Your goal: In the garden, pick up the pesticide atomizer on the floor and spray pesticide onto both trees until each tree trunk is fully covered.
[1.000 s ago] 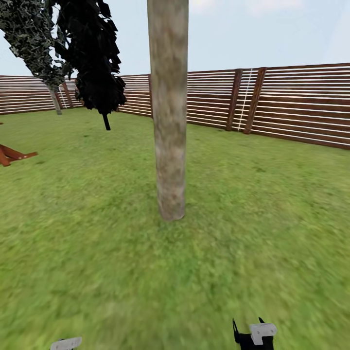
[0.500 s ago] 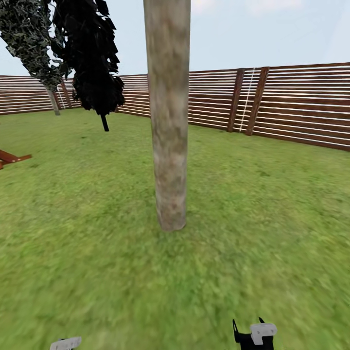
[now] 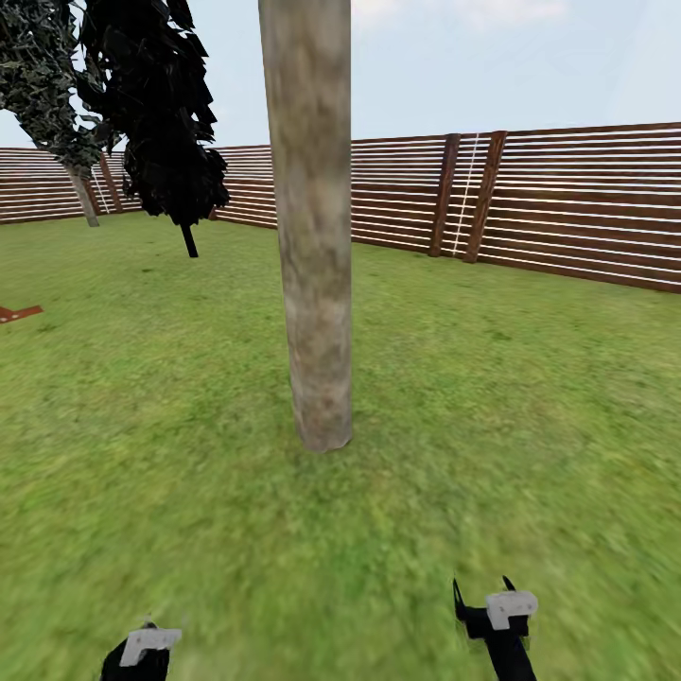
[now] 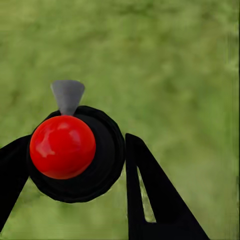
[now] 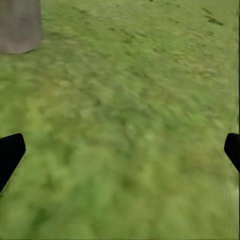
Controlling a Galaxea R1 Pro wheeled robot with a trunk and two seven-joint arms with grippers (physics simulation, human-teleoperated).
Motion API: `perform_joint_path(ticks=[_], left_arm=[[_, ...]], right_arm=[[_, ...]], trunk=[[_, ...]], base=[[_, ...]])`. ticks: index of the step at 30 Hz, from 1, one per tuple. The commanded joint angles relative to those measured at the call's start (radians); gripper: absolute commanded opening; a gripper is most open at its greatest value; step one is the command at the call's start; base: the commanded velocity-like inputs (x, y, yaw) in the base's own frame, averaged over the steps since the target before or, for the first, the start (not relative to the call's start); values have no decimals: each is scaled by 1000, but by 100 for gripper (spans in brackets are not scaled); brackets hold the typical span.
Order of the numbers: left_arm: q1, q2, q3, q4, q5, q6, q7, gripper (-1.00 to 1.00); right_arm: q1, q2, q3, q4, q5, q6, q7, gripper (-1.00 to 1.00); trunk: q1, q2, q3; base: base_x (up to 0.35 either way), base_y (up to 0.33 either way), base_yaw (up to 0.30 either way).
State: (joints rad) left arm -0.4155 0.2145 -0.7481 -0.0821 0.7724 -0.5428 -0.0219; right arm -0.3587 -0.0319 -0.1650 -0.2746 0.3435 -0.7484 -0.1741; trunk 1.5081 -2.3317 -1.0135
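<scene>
Your left claw [image 4: 75, 155] is pinched around the pesticide atomizer [image 4: 75, 150]: in the left wrist view its two black fingers [image 4: 150, 195] sit against either side of a round black body with a glossy red ball on top and a small grey nozzle tip pointing away from the camera, all of it held above the grass. In the head view that left claw [image 3: 142, 653] sits at the lower edge of the frame, with only a pale grey plate and some black beneath it visible, so the atomizer itself cannot be made out there.

Your right claw [image 3: 487, 596] is spread wide. In the right wrist view its two black fingertips [image 5: 10, 155] stand at opposite sides of the frame with nothing but lawn between them.

The tree trunk [image 3: 312, 236] stands straight ahead of you on the floor [image 3: 473, 426], a thick mottled beige-grey column rising out of the top of the head view. Its base meets the grass ahead of both claws, somewhat nearer the left one's side. In the right wrist view, the foot of the tree trunk [image 5: 20, 25] shows at one corner, well apart from the fingertips.

Farther back on the left stand a near-black conifer [image 3: 156, 113] and another tree [image 3: 47, 85] with a slim pale trunk, both close to the slatted wooden fence [image 3: 567, 208] that closes off the lawn's far edge.
</scene>
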Motion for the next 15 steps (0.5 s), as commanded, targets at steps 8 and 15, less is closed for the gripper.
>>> perform_joint_path(ticks=[8,15], left_arm=[[-149,7,-2,0,-298,21,-100,-100],[-246,11,-6,-1,-504,170,-428,-100]], right_arm=[[0,-8,2,-109,31,8,0,100],[-15,-3,12,-137,374,166,317,100]], trunk=[[0,0,-1],[0,0,-1]], base=[[0,0,0],[0,0,0]])
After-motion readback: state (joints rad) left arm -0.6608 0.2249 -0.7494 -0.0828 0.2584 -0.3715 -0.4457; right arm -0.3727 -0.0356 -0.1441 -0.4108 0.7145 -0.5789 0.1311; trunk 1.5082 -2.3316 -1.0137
